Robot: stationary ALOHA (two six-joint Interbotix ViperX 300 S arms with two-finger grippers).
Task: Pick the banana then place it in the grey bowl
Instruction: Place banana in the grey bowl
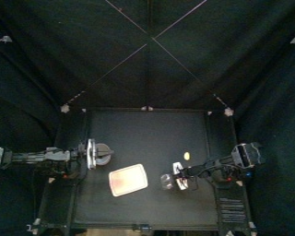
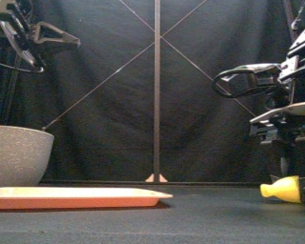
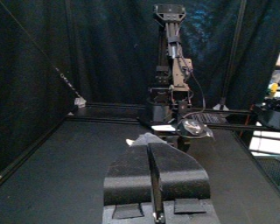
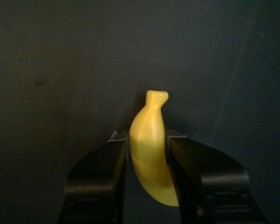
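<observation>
Counts: one banana [image 2: 285, 189], one grey speckled bowl [image 2: 15, 154], one pink tray [image 2: 66, 197], two arms.

The banana is yellow and lies low at the desk [image 1: 150, 129], on the 3 o'clock side. In the right wrist view it sits lengthwise in the right pincer [image 4: 147, 138] with its stem tip poking out past the jaws. The right pincer is clenched on the banana, with one jaw against each flank and no gap showing. The front view does not show whether the banana has left the surface.

The bowl stands upright on the 9 o'clock side, behind the tray's far-left end in the front view. The tray lies flat around 7 o'clock of desk centre, nothing on it.

The left pincer [image 3: 153, 149] has its jaws pressed together and grips nothing. It is held high over the 9 o'clock edge, above the bowl.

The desk is matte black and flat. Black curtain [image 2: 117, 105] closes the back and sides.

A bare strip of desk runs between the tray's right end and the banana. The 12 o'clock half of the desk is open. The banana is nearer the 3 o'clock rail than the middle.
</observation>
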